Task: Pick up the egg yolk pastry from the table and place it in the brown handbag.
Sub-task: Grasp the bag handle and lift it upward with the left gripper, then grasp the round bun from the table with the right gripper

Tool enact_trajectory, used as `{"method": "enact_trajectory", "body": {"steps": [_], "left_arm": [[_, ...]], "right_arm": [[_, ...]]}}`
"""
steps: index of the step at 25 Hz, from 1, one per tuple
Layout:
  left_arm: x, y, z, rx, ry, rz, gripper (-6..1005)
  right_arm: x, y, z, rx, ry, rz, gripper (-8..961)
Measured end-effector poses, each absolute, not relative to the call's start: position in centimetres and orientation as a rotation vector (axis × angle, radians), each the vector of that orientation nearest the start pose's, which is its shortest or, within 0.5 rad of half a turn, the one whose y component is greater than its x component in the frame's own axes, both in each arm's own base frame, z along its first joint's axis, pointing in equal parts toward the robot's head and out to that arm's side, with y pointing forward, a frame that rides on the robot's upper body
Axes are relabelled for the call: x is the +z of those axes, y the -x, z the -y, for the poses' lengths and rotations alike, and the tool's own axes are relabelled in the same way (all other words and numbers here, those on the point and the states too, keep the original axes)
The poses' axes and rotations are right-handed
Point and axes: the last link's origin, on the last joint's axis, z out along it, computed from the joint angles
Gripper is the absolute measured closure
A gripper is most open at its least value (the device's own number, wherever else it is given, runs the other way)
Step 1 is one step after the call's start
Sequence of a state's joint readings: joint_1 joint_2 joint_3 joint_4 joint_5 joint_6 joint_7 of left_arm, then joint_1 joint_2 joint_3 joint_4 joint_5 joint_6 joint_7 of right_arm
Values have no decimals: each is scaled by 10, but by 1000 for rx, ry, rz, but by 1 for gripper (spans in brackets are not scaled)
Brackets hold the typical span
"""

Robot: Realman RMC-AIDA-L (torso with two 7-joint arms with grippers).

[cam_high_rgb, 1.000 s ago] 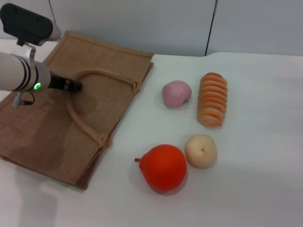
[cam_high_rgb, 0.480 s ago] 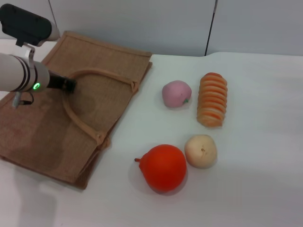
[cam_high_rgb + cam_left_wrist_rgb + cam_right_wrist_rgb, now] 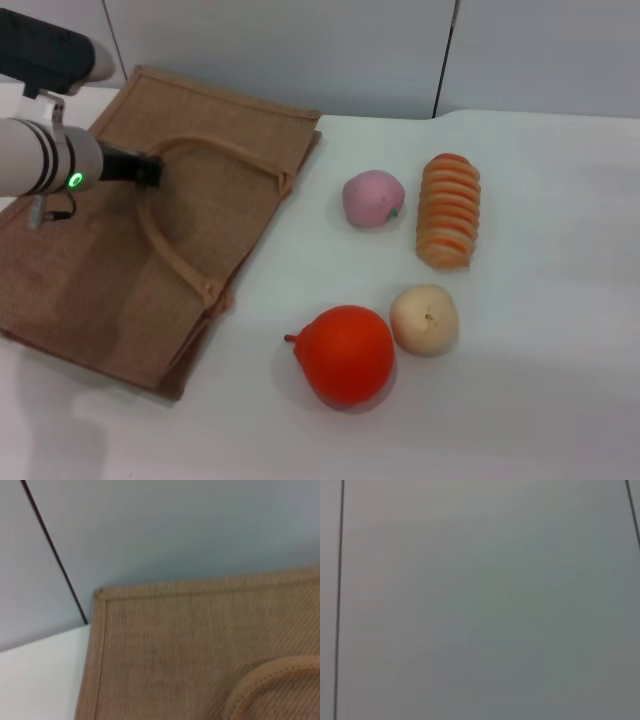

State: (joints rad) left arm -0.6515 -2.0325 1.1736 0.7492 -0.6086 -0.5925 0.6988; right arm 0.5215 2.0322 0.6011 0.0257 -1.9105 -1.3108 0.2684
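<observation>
The egg yolk pastry (image 3: 424, 319), a pale cream ball with a small brown dimple, lies on the white table right of centre, beside a red-orange fruit. The brown handbag (image 3: 90, 270) lies flat at the left. My left gripper (image 3: 150, 168) is over the bag, shut on the top of its looped handle (image 3: 230, 152), far from the pastry. The left wrist view shows the bag's weave (image 3: 190, 645), its stitched corner and a piece of the handle (image 3: 270, 677). My right gripper is out of view; its wrist view shows only a grey wall.
A red-orange fruit (image 3: 346, 354) touches the pastry's left side. A pink lump with a green spot (image 3: 373, 198) and a ridged orange-and-cream roll (image 3: 449, 210) lie behind them. A grey wall stands close behind the table.
My left gripper has closed on the handle, barely moving. The bag's near edge has shifted slightly left. The pastry and other foods have not moved.
</observation>
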Motion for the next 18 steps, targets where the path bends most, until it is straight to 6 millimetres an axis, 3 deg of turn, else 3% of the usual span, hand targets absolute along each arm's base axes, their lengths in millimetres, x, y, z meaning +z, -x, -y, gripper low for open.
{"method": "enact_trajectory", "body": {"steps": [5,12,18], "left_arm": [[27,277,-437,-174,2027,963,873],[47,273,-420,-590,2064,959,873],[65,281,-400,-919,2071,934,875]], "right_arm": [[37,-326,-353,828,1547,-463,135],[21,-304,-370,784,1959,-397,140],[1,-290,-372,667,2294,-359,144]]}}
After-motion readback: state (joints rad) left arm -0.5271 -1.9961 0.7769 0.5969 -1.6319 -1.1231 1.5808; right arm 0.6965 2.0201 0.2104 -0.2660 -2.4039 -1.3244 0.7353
